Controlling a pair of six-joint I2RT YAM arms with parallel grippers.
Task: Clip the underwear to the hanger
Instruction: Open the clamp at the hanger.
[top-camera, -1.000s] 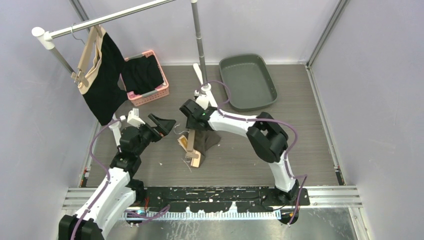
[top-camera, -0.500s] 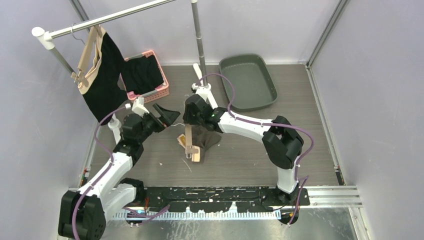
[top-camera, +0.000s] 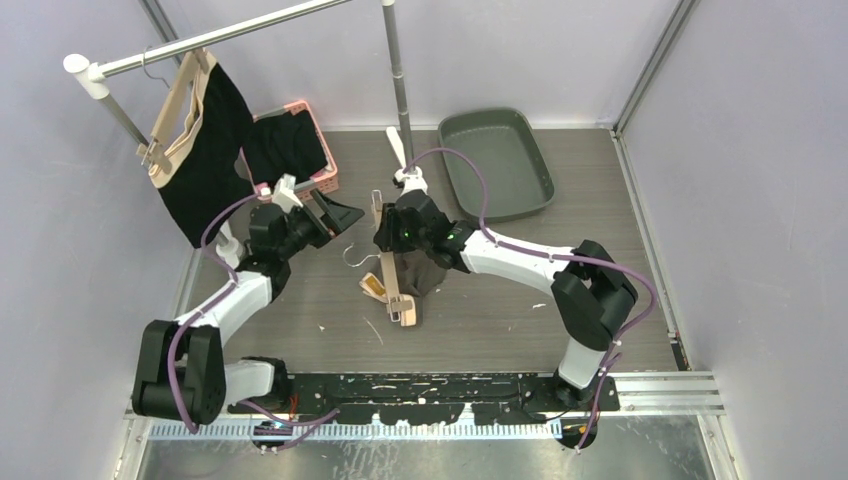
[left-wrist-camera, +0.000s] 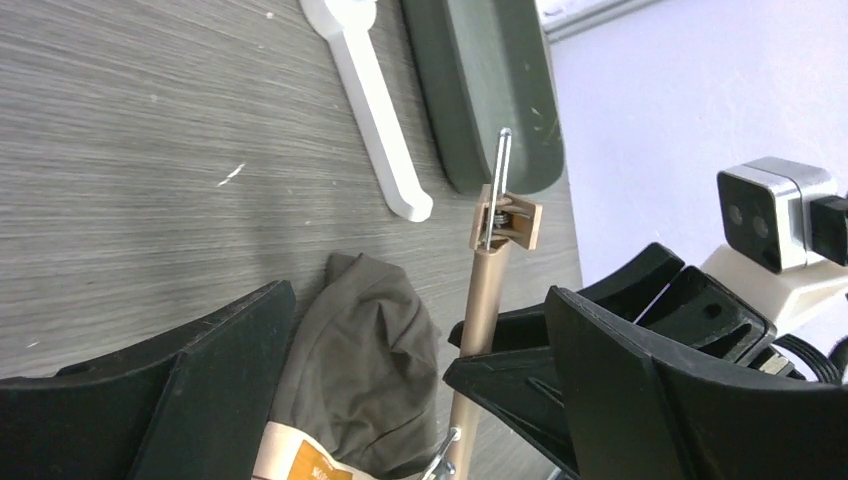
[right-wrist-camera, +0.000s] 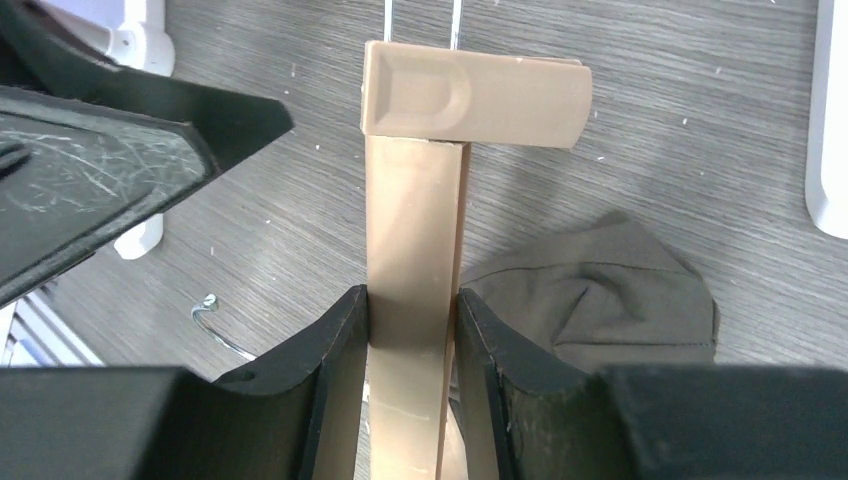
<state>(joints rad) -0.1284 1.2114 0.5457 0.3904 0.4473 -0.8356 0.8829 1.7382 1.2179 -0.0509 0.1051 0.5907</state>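
Grey wood-grain table between lilac walls bears olive underwear.

1. A grey tray lies at the far right of the wooden table.
2. A pink basket at the far left holds black clothes.
3. A metal rail beside an upright pole carries a hanging black garment.
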